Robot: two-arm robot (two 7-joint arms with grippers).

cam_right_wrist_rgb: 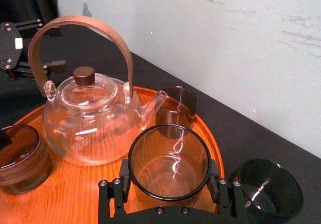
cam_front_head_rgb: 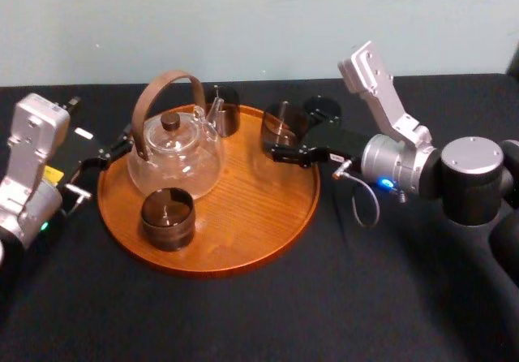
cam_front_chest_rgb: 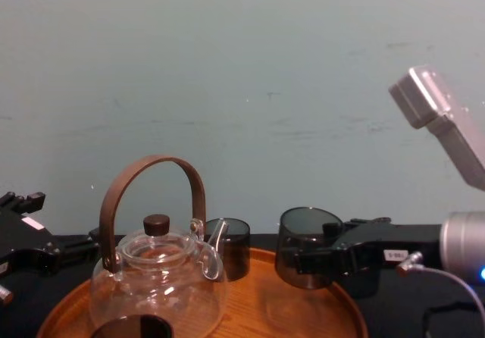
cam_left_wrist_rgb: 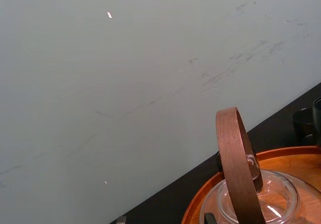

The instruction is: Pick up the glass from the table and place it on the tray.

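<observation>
Carries small white label [cam_front_chest_rgb: 392, 255] on right pincer [cam_front_head_rgb: 288, 147], print illegible; carries yellow label [cam_front_head_rgb: 53, 174] on left arm, likewise illegible. Holds smoked glass [cam_right_wrist_rgb: 169, 163] upright in right pincer, clamped on both sides, over far right edge of tray [cam_front_head_rgb: 243, 248], inside its rim; cannot tell whether touching tray. Finds on tray: clear teapot [cam_front_head_rgb: 174, 155] at left, dark cup [cam_front_head_rgb: 167, 217] at near left edge, second dark cup [cam_front_head_rgb: 223, 109] at far edge. Finds third dark cup [cam_right_wrist_rgb: 271, 186] on worktop [cam_front_head_rgb: 324, 313], just beyond tray's far right rim. Places left pincer [cam_front_head_rgb: 113, 149] beside tray's left rim, parked; open and empty.

Even, soft room light; white glints on teapot [cam_right_wrist_rgb: 85, 118] and glass [cam_right_wrist_rgb: 170, 166]; faint shadows on tray [cam_front_head_rgb: 243, 212].
</observation>
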